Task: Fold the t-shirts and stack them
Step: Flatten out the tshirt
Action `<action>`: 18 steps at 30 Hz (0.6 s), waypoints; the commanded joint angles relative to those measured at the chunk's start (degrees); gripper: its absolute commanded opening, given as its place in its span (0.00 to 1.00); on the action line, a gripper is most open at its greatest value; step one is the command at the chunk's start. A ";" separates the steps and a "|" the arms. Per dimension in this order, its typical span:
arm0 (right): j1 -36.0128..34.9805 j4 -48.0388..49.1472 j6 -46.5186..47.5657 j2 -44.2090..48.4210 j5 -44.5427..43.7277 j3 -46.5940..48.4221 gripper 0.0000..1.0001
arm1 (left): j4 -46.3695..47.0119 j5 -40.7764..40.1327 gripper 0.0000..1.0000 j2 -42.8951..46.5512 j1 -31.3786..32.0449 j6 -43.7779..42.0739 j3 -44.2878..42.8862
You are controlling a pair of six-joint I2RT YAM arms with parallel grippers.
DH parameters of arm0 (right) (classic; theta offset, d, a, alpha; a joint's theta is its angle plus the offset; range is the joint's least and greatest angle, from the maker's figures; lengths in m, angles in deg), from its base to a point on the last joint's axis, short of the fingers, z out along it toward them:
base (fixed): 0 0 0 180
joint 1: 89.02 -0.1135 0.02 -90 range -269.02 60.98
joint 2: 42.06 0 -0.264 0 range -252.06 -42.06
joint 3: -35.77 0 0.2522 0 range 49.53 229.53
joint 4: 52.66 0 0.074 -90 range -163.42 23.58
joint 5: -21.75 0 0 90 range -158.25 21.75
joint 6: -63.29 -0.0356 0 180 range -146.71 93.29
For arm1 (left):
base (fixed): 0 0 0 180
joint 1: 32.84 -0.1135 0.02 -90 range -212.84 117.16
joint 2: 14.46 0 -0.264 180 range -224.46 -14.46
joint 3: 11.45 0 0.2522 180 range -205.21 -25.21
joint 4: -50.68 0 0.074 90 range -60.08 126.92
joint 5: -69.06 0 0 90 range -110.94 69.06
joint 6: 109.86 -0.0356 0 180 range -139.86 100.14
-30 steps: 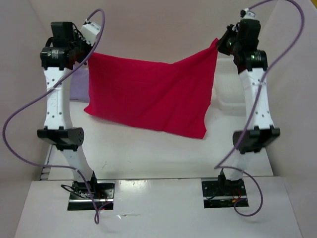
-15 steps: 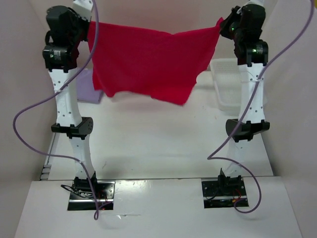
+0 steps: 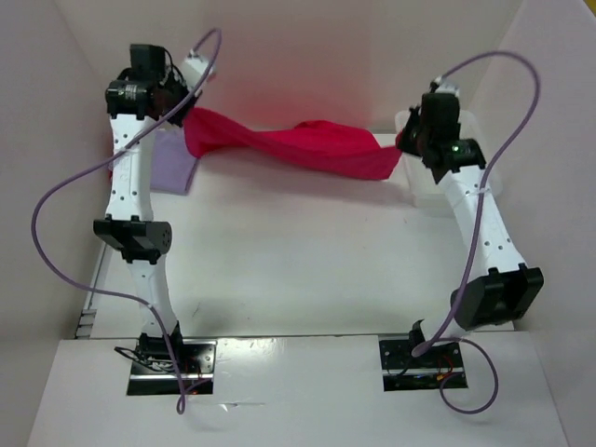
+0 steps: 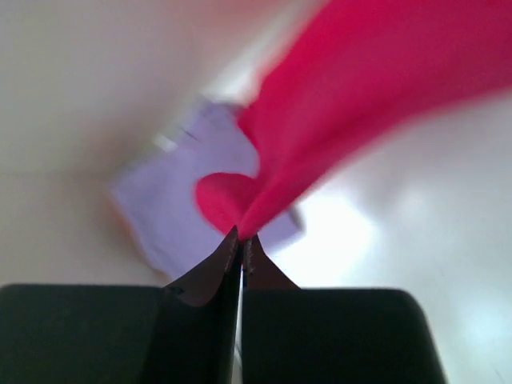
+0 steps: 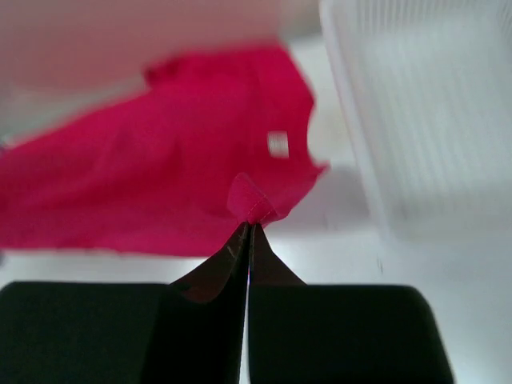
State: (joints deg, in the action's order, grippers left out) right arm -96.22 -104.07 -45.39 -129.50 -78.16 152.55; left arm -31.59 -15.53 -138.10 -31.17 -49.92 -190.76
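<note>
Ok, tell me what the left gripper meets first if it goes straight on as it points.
The left gripper pinches the red t-shirt; beyond it, probably the lavender t-shirt on the table, though depth is unclear.

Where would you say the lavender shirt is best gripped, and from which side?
The lavender shirt lies flat on the table, so I'd pinch its bare near right corner from above; the red shirt hangs close by its far end.
</note>
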 commanded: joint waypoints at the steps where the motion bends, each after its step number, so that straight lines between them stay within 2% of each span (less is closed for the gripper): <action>1: -0.88 4.53 -3.46 11.02 0.24 -12.90 0.00 | -6.11 5.13 0.00 8.47 -0.88 -8.76 20.32; 4: -3.60 2.68 -7.85 18.58 1.38 -29.74 0.00 | -2.08 4.45 0.00 21.29 0.42 -16.50 42.95; 5: -3.61 2.15 -9.35 20.45 2.08 -33.03 0.00 | -0.06 2.08 0.00 27.68 1.48 -18.08 59.92; 6: -4.91 1.44 -10.93 22.03 2.61 -36.11 0.00 | 3.52 -2.72 0.00 30.18 3.41 -19.84 67.57; 8: -5.71 -0.83 -16.11 26.41 4.28 -44.43 0.00 | 4.44 -5.31 0.00 33.79 4.22 -19.86 79.46; 9: -5.72 -1.54 -17.87 27.57 6.55 -46.84 0.00 | 5.05 -5.93 0.00 33.81 4.91 -19.86 88.56; 11: -7.55 -2.07 -23.49 30.73 7.80 -52.02 0.00 | 6.98 -7.33 0.00 34.33 5.44 -17.84 96.17; 13: -12.37 -2.86 -28.05 30.75 5.79 -52.05 0.00 | 9.88 -7.95 0.00 34.34 6.67 -15.31 104.68; 18: -13.01 -4.80 -30.01 26.88 6.57 -52.57 0.00 | 11.73 -7.96 0.00 34.86 8.87 -9.67 111.50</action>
State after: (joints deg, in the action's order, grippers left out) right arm -108.99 -108.42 -70.66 -102.37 -71.67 100.62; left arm -22.41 -22.64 -104.83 -23.21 -63.04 -80.08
